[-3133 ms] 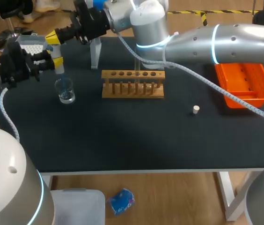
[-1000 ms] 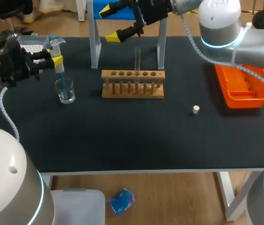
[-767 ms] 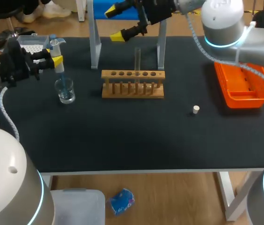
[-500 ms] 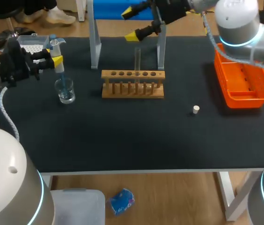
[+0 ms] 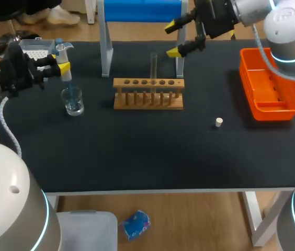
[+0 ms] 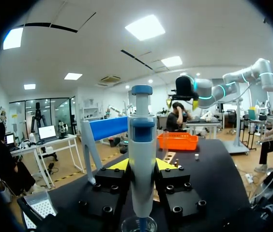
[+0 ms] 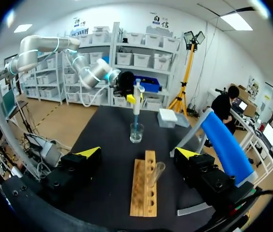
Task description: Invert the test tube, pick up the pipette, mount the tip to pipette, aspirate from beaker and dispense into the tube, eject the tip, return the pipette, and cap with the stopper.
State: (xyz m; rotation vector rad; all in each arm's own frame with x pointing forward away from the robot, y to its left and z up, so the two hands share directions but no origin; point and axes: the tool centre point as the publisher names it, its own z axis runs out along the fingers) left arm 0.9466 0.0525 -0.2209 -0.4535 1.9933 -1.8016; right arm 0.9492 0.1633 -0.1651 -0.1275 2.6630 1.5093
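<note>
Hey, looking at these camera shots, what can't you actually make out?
- Liquid in the pipette tip: too small in the head view; in the left wrist view the picture's edge cuts the tip off at the beaker.
- Test tube contents: clear glass, too small in the head and right wrist views.
- Tip box: partly hidden behind the left gripper in the head view.

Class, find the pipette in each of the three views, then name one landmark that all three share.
Head view: pipette upright at the left, its tip in the beaker.
Left wrist view: pipette upright between the fingers, above the beaker.
Right wrist view: pipette beyond the rack, over the beaker.
Shared landmark: the beaker directly beneath the pipette.
</note>
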